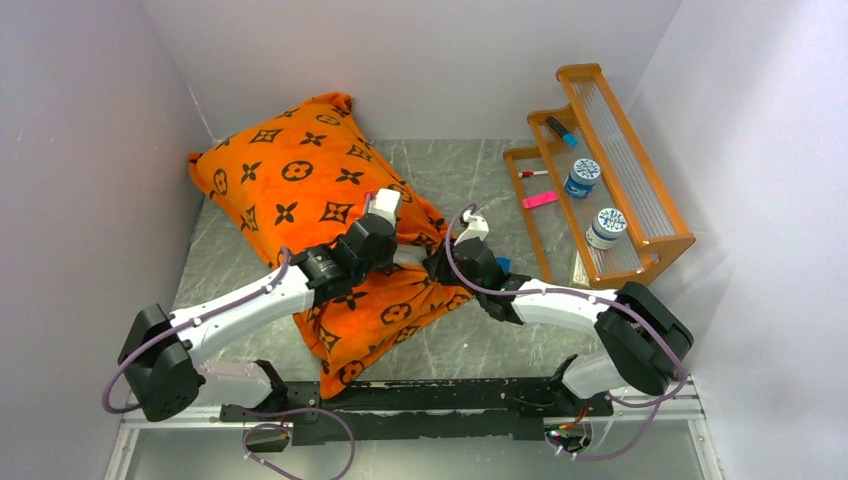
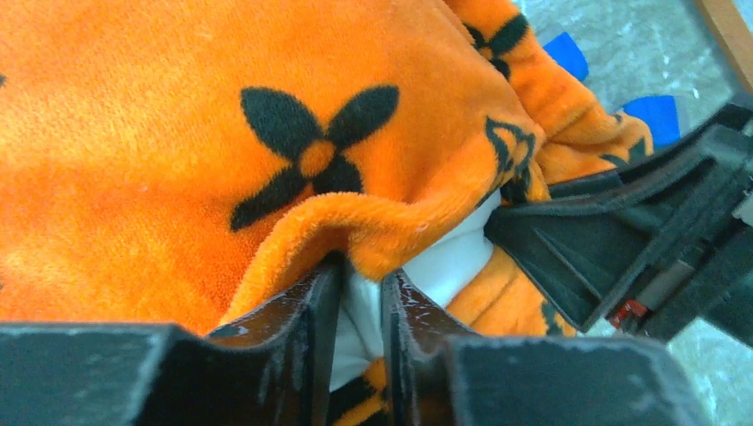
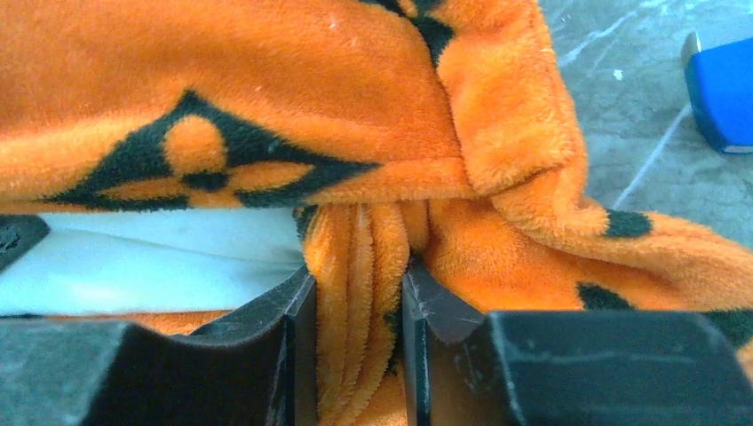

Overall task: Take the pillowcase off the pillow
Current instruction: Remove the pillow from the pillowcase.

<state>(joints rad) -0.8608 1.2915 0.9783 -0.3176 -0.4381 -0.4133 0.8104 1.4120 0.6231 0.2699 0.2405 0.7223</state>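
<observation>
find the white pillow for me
Left wrist view: white pillow peeks from the pillowcase opening, between the left gripper's opening fingers, right gripper just beside it.

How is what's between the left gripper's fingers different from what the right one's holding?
The left gripper is opening around plain white pillow; the right gripper pinches bunched orange pillowcase. The left gripper reaches across the pillow, the right gripper over the cover's edge. Both are at the cover's opening.
</observation>
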